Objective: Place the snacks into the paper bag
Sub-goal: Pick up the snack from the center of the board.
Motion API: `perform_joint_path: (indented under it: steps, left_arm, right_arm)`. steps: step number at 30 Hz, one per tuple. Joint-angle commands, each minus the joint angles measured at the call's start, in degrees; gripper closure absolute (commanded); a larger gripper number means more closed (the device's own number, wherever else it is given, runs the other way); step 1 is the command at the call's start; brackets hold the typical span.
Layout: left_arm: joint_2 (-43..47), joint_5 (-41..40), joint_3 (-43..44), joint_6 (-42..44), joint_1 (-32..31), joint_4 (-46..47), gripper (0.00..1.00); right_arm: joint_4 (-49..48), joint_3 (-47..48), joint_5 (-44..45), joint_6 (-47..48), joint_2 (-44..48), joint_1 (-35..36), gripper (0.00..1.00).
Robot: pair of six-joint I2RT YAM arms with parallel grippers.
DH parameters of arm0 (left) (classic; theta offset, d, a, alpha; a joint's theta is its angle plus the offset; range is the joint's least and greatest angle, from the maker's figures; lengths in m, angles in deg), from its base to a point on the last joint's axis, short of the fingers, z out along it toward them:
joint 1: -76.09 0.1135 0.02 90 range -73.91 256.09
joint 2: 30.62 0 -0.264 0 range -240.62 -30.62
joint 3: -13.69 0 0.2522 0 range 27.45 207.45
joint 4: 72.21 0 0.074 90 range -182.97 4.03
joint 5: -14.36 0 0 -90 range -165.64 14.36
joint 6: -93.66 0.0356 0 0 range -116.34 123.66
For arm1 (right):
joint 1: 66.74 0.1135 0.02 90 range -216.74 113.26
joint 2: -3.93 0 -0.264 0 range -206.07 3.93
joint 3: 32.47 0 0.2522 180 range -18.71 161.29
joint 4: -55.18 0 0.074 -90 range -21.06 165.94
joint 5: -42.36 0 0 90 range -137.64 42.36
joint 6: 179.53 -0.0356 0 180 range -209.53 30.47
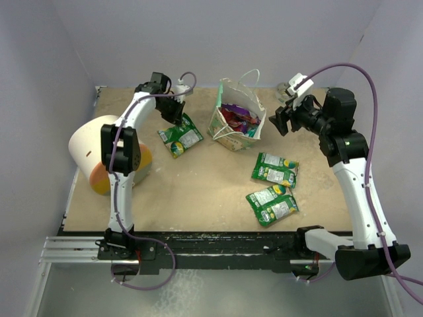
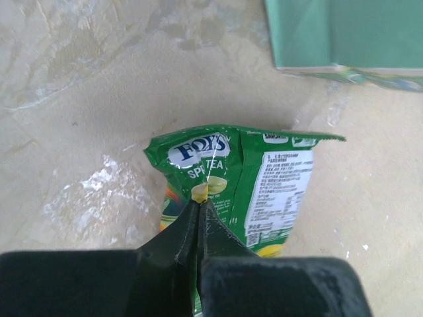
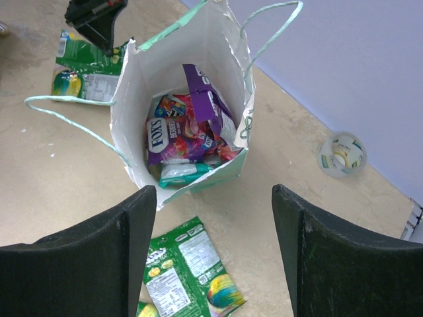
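Observation:
The paper bag (image 1: 223,119) stands open at the back middle, with purple and teal snacks (image 3: 177,137) inside. My left gripper (image 2: 200,201) is shut, pinching a fold of a green FOXS packet (image 2: 264,178) that lies on the table just left of the bag (image 2: 344,33); in the top view the gripper (image 1: 176,113) is over that packet (image 1: 180,137). Two more green packets (image 1: 275,168) (image 1: 271,203) lie right of centre. My right gripper (image 3: 213,191) is open and empty, in the air right of the bag (image 3: 198,53), above a green packet (image 3: 192,271).
A big cream cone-shaped object with an orange end (image 1: 99,152) lies at the left, beside the left arm. A small tape roll (image 3: 341,153) sits at the back right, also in the top view (image 1: 285,89). Grey walls close in the table.

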Motion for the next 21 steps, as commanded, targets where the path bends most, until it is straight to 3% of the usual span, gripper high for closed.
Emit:
perform_joint_path:
  steps: [1, 13, 21]
  left_arm:
    - [12.46, 3.49, -4.72, 4.4, 0.45, 4.54, 1.0]
    - [28.72, 5.18, -14.34, 3.68, 0.44, 8.62, 1.0]
    - [38.4, 5.77, -14.05, 0.81, 0.44, 9.92, 1.0]
  right_arm:
    - [-2.66, 0.16, -3.74, -1.23, 0.39, -0.3, 0.27]
    - [-4.28, 4.1, -15.28, -3.01, -4.81, 0.53, 0.32]
    - [-4.95, 15.24, -14.81, 0.49, -13.98, 8.92, 0.33]
